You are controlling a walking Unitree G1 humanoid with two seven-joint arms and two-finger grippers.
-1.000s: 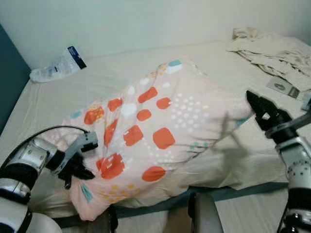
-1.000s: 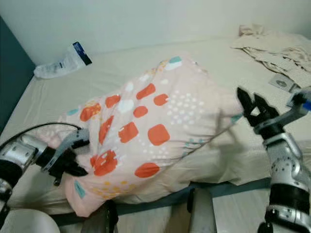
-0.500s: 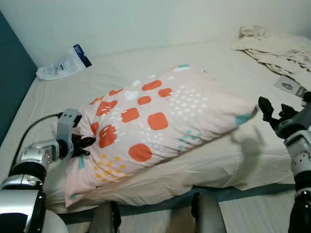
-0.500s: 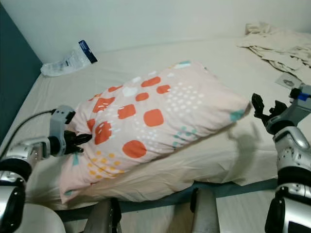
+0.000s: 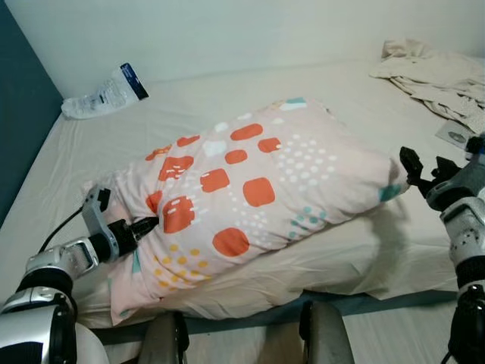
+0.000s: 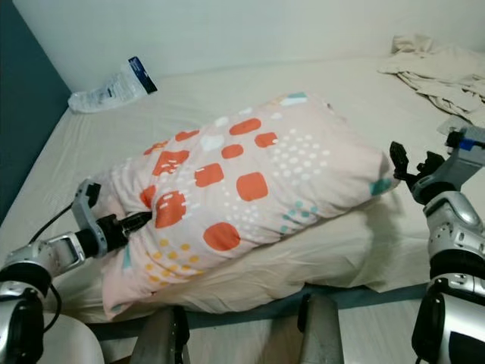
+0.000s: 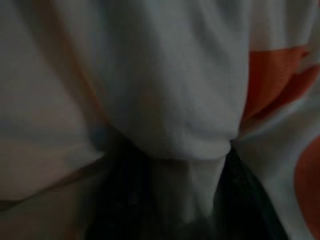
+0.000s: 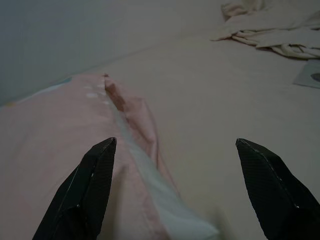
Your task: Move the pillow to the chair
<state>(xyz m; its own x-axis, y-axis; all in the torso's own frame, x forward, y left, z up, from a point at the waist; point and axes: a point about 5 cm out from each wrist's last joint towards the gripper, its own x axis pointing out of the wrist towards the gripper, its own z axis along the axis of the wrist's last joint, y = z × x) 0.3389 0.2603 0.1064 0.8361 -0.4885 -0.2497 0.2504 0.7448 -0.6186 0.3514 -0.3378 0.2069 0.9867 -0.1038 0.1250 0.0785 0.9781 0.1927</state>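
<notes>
On the bed (image 5: 227, 98) lies the pillow (image 5: 258, 189); the left claw (image 5: 144, 225) pinches a fold of its cloth, the right claw (image 5: 421, 168) is spread beside it.

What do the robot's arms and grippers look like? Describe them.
Both arms are jointed silver metal with black bands at the joints. The left gripper has black fingers, a grey block on the wrist and a thin black cable looping back to the arm. The right gripper has long, pointed black fingers and a blue mark on its wrist.
</notes>
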